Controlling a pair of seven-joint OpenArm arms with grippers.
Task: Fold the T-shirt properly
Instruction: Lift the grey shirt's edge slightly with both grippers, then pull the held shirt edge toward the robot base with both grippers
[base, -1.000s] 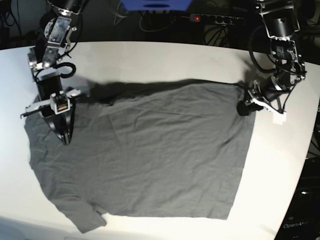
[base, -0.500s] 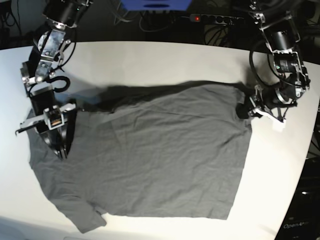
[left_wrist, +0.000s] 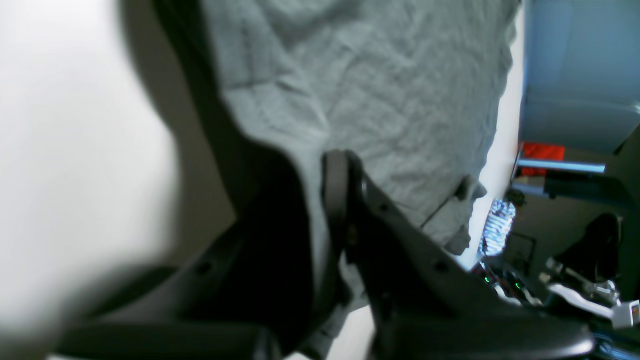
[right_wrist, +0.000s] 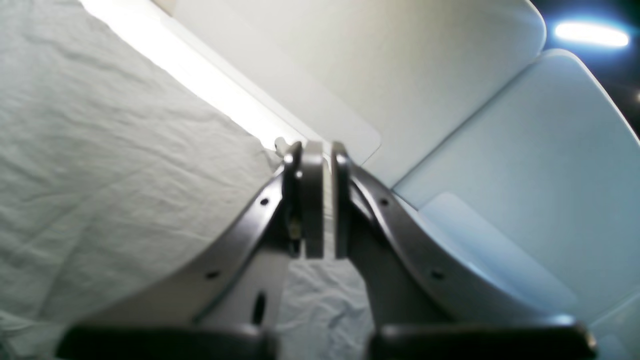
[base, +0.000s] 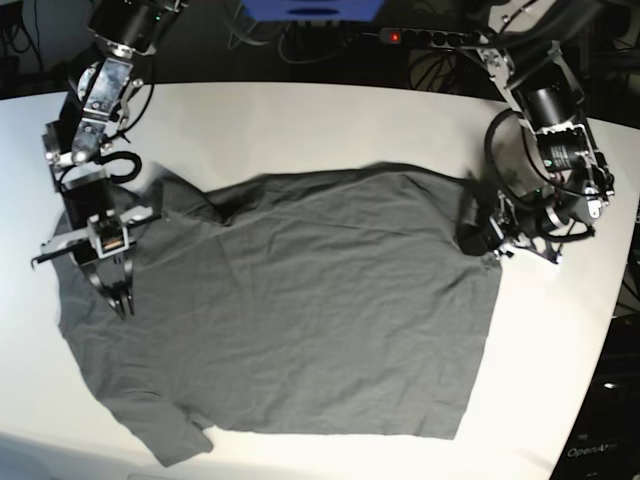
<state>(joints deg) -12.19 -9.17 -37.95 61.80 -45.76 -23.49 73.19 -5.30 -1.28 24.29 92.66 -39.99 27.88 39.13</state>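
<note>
Both pairs of jaws are pinched narrow, but only the left on cloth: the left gripper (base: 487, 240), at centre right of the base view, has a thin edge of fabric running between its pads in the left wrist view, and the right gripper (base: 122, 298), at centre left, shows its fingers (right_wrist: 312, 200) nearly shut with no fabric between them.

The dark charcoal-grey, wrinkly short-sleeved T-shirt (base: 300, 320) lies spread across the middle of the white table (base: 300, 120), its long axis running left to right in the base view. The hem end is at the right, and one sleeve (base: 180, 440) pokes out at lower left.

So only the left gripper holds the garment, at its right end along the upper edge of the frame, while the right one hovers empty above the left end (the neck itself I cannot make out). The left arm is the nearer one; only it already has its corner. In my judgement the coming fold turns on carrying that upper edge down the frame toward the free lower edge, the left arm moving across the short axis.
</note>
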